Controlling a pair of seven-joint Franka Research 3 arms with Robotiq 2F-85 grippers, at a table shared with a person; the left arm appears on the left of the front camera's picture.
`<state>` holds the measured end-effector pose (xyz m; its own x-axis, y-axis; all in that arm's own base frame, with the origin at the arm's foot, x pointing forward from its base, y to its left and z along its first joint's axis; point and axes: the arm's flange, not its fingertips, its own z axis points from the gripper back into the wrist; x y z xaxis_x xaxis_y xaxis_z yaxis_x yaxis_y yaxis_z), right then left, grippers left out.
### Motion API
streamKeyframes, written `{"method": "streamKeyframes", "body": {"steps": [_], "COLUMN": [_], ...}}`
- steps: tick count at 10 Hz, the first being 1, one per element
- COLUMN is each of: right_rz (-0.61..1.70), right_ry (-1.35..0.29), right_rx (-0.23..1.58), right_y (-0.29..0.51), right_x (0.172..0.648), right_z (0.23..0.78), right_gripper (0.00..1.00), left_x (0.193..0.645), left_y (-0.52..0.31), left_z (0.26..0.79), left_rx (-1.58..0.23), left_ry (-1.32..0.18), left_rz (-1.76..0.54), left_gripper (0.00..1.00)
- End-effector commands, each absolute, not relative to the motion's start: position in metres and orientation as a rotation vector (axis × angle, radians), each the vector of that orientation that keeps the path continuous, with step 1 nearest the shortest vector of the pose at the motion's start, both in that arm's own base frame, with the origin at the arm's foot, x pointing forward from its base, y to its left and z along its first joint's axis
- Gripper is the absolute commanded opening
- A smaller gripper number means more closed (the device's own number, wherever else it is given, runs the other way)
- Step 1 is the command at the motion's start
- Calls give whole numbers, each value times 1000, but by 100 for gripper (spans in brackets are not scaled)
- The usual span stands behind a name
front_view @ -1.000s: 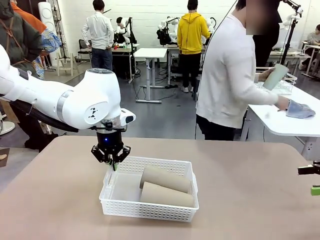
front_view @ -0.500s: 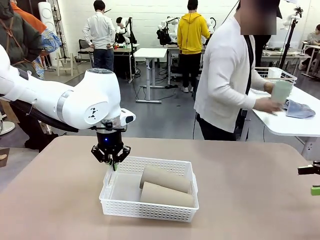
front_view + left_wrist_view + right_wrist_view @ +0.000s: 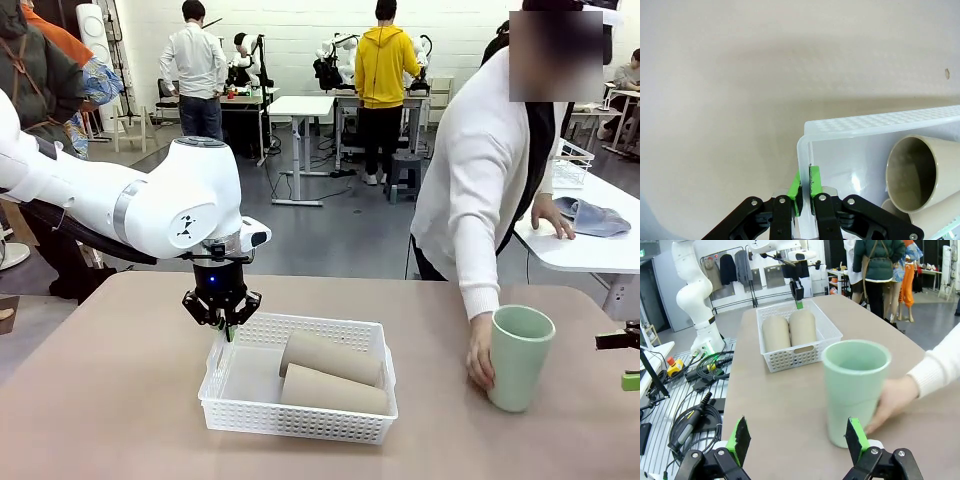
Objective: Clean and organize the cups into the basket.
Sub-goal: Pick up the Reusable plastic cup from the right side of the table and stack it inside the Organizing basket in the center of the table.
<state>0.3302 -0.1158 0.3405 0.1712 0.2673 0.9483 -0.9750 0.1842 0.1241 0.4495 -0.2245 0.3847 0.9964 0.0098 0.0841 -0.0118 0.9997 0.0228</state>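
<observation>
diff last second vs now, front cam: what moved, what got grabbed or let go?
The person turned from the side table and brought the green cup over, standing it upright on the right side of the robot's table; their hand rests on it. Unchanged: left gripper shut on the basket rim, two brown cups lying inside, right gripper open.

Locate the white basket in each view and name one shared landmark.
Front view: basket at lower centre.
Left wrist view: lower right corner.
Right wrist view: upper centre.
Shared landmark: the left gripper clamped on its rim, two brown cups inside.
</observation>
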Motion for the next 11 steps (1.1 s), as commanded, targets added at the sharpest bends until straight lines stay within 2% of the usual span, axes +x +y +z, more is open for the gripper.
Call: {"method": "streamKeyframes", "body": {"steps": [1,5,11], "right_rz": [1106,1103,1135], "right_ry": [-969,-968,-814], "right_rx": [950,950,1033], "right_y": [-117,-116,-118], "right_x": [328,330,364], "right_z": [342,340,259], "right_gripper": [100,100,100], "left_x": [450,450,450], "left_y": [-226,-226,-226], "left_z": [387,387,387], "left_rx": [24,24,24], "left_ry": [-91,-91,-91], "left_rz": [10,10,10], "left_gripper": [0,0,0]}}
